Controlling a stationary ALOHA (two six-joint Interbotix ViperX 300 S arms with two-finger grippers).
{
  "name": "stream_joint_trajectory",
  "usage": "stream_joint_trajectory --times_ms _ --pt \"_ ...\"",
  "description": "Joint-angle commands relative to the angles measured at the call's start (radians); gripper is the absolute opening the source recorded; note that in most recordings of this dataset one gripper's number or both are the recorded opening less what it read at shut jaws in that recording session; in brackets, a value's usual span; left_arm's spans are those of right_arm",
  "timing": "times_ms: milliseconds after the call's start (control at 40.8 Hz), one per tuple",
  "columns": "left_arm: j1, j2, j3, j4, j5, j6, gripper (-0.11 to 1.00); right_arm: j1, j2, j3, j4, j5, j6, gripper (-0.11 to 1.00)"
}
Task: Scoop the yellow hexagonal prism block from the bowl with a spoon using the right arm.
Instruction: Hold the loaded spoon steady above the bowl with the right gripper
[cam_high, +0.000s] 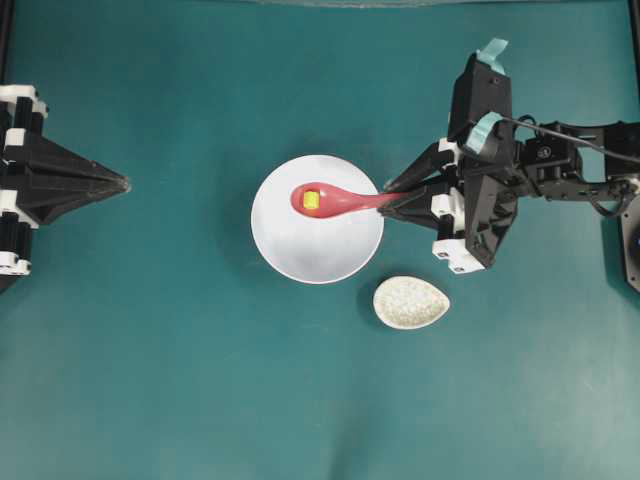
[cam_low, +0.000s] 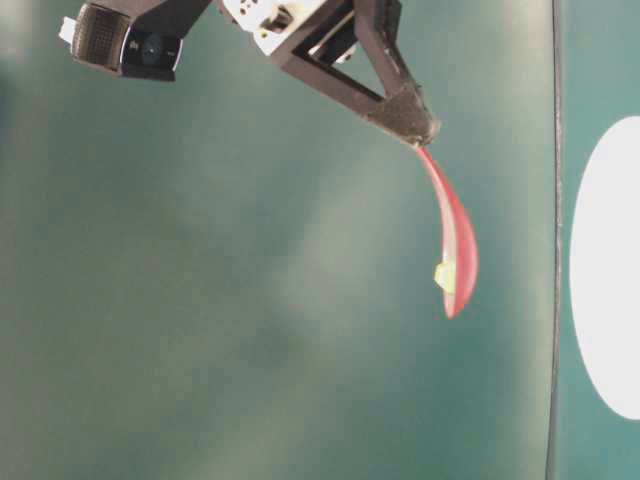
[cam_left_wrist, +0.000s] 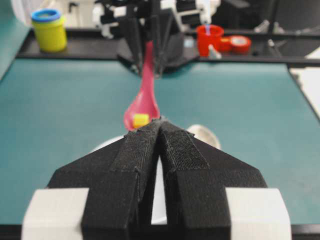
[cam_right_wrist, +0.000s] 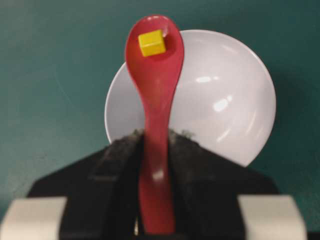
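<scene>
The tiny yellow block (cam_high: 312, 200) lies in the scoop of the pink-red spoon (cam_high: 335, 201), which is held above the white bowl (cam_high: 300, 250). My right gripper (cam_high: 392, 201), on the arm with teal tape, is shut on the spoon's handle. In the right wrist view the block (cam_right_wrist: 151, 42) sits near the tip of the spoon (cam_right_wrist: 155, 100), over the bowl (cam_right_wrist: 225, 105). The table-level view shows the spoon (cam_low: 455, 235) lifted with the block (cam_low: 444, 274) in it. My left gripper (cam_high: 125, 183) is shut and empty at the far left, well away from the bowl.
A speckled beige teardrop spoon rest (cam_high: 411, 302) lies just below and right of the bowl. In the left wrist view a yellow pot (cam_left_wrist: 49, 30) and a red cup (cam_left_wrist: 209, 39) stand beyond the far table edge.
</scene>
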Motion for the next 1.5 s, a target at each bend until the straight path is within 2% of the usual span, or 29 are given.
stream_joint_trajectory --times_ms 0,1177,1471 --pt "0.0 0.006 -0.026 0.003 -0.009 -0.002 0.01 0.003 -0.018 -0.025 0.003 -0.009 0.002 0.22" --pt "0.0 0.008 -0.025 0.003 -0.006 -0.002 0.01 0.003 -0.018 -0.071 0.003 0.112 0.002 0.22" --pt "0.0 0.008 -0.025 0.003 -0.009 -0.002 0.01 0.003 -0.017 -0.071 0.002 0.098 0.002 0.22"
